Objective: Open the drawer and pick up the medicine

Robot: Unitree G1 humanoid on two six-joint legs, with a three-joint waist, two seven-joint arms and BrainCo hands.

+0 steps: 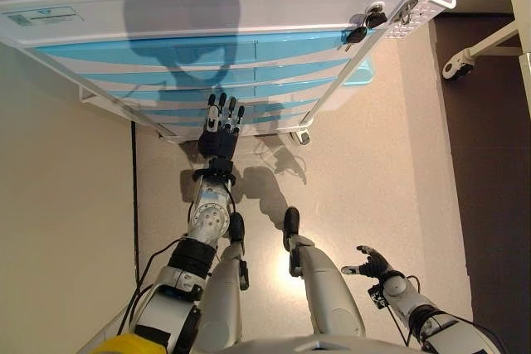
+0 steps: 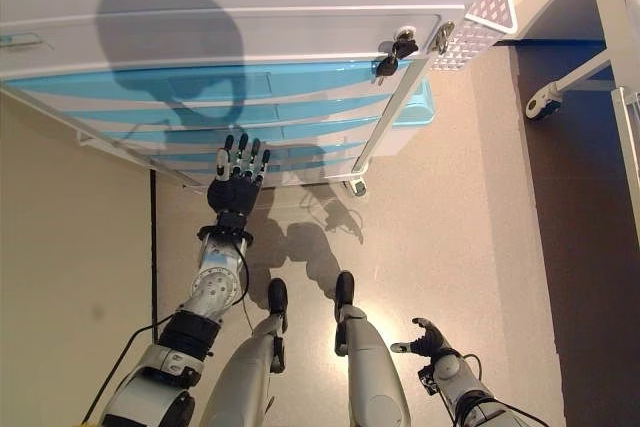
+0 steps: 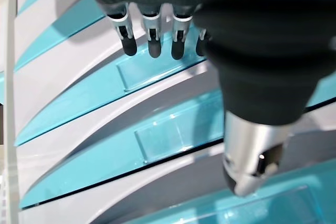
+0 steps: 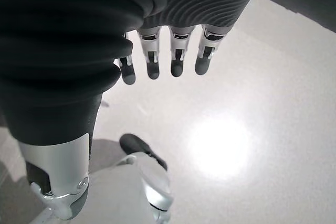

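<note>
A white cabinet (image 1: 207,14) with a stack of several translucent blue drawers (image 1: 249,60) stands on the floor ahead. All the drawers look shut. My left hand (image 1: 221,130) is raised in front of the lower drawers, fingers straight and open, close to a drawer front. In the left wrist view its fingertips (image 3: 152,45) hover just off a blue drawer's recessed handle (image 3: 157,69), holding nothing. My right hand (image 1: 371,264) hangs low at my right side, open and empty. No medicine shows in any view.
Keys (image 1: 365,26) hang from a lock at the cabinet's upper right corner. The cabinet has castor wheels (image 1: 302,136). A white perforated basket (image 1: 419,10) hangs on its right side. A wheeled frame leg (image 1: 465,60) stands to the right over dark floor.
</note>
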